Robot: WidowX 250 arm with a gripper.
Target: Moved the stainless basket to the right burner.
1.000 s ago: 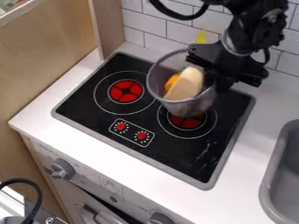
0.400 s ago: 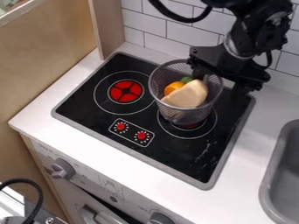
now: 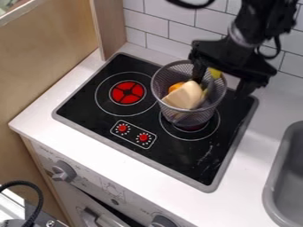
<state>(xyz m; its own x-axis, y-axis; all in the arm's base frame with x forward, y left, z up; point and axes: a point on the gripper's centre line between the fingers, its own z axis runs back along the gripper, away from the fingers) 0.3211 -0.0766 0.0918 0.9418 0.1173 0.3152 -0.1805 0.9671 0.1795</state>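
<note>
Basket (image 3: 182, 116) upright on right burner (image 3: 197, 130); gripper (image 3: 221, 83) above burner's back side, jaws apart, one inside basket, one outside.

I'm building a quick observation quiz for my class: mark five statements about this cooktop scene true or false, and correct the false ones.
1. The mesh basket stands on the right burner. True.
2. The basket is empty. False: it holds a cream-coloured wedge and an orange item, among other things.
3. The gripper is above the left burner. False: it is at the back right of the basket.
4. Two red knobs sit on the cooktop. True.
5. The sink is to the left of the cooktop in the picture. False: it is to the right.
</note>
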